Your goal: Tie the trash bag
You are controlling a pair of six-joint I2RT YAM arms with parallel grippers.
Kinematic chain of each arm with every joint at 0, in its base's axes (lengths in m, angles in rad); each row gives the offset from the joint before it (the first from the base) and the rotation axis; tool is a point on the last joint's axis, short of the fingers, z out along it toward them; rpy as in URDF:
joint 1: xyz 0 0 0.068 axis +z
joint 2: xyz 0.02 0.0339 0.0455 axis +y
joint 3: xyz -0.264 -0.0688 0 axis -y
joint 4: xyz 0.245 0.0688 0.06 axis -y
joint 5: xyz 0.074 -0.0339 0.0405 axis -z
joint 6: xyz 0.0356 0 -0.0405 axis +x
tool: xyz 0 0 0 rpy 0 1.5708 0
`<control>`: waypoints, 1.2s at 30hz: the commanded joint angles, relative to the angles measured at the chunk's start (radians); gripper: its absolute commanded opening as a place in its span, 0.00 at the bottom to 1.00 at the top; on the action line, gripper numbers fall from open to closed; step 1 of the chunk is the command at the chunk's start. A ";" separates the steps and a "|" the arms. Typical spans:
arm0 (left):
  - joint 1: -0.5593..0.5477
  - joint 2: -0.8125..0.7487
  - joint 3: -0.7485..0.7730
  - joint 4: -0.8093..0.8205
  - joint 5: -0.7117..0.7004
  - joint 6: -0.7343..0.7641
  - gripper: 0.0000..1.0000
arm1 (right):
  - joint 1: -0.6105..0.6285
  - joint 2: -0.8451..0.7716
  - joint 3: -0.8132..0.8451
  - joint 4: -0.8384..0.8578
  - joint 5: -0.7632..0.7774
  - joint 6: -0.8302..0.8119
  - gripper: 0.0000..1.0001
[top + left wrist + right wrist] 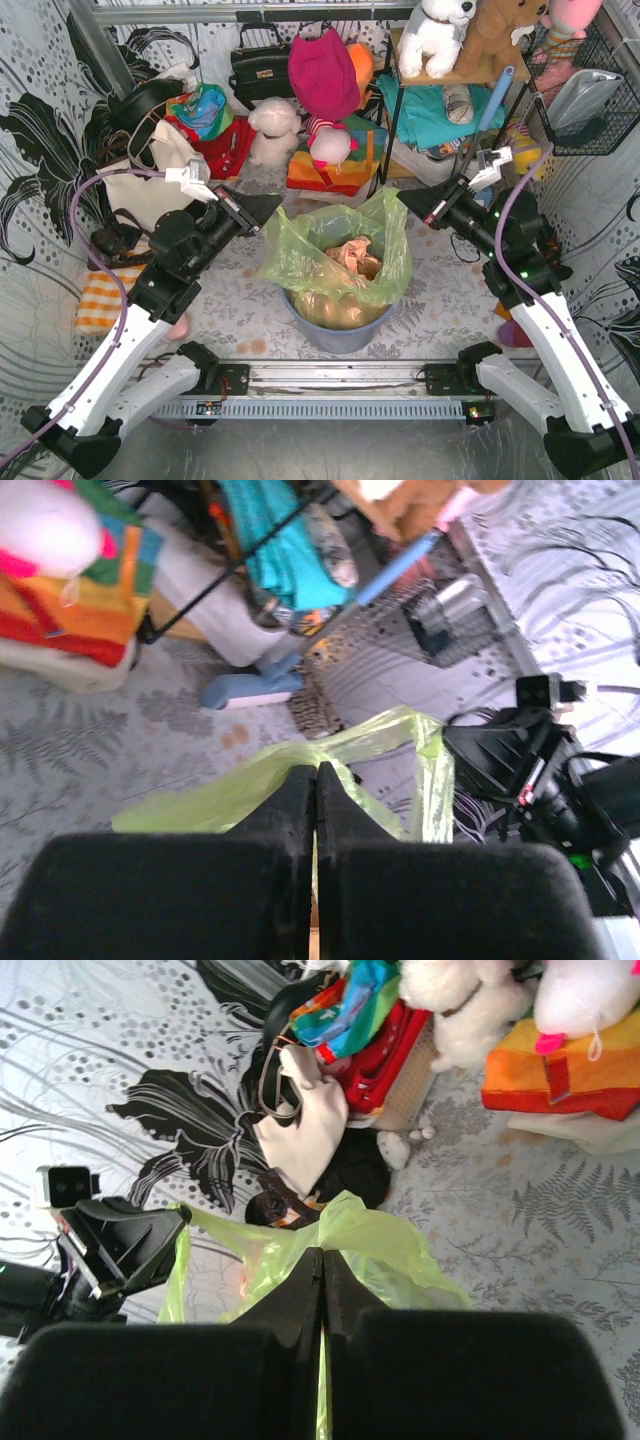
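The trash bag [300, 255], thin light-green plastic, sits in a round blue-grey bin [335, 335] in the middle, with crumpled tan-orange paper [355, 258] inside. My left gripper [272, 205] is shut on the bag's left rim and my right gripper [408, 198] is shut on its right rim, so the mouth is stretched between them. In the left wrist view my closed gripper [316, 775] pinches green film [200, 800]. In the right wrist view my closed gripper [322, 1258] pinches the film [400, 1250]; the far corner reaches the other gripper [175, 1222].
Behind the bin lie stuffed toys [275, 128], a pink cushion [322, 72], handbags [262, 62] and folded cloths. A shelf [450, 75] and a blue-handled brush [495, 95] stand back right, with a wire basket [585, 95] on the right wall. An orange checked cloth [100, 295] lies at the left.
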 commanded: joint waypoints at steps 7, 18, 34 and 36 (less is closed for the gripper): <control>-0.001 0.081 0.013 -0.136 -0.249 -0.052 0.00 | 0.005 0.161 -0.006 0.091 0.085 0.033 0.00; 0.028 0.227 0.091 0.024 -0.204 -0.024 0.00 | 0.005 0.304 0.035 0.337 0.091 0.120 0.00; 0.061 0.269 0.201 0.406 0.144 0.051 0.00 | 0.007 0.301 0.145 0.595 -0.057 0.110 0.00; 0.062 0.222 0.152 0.484 0.195 0.011 0.00 | 0.006 0.254 0.118 0.610 -0.111 0.114 0.00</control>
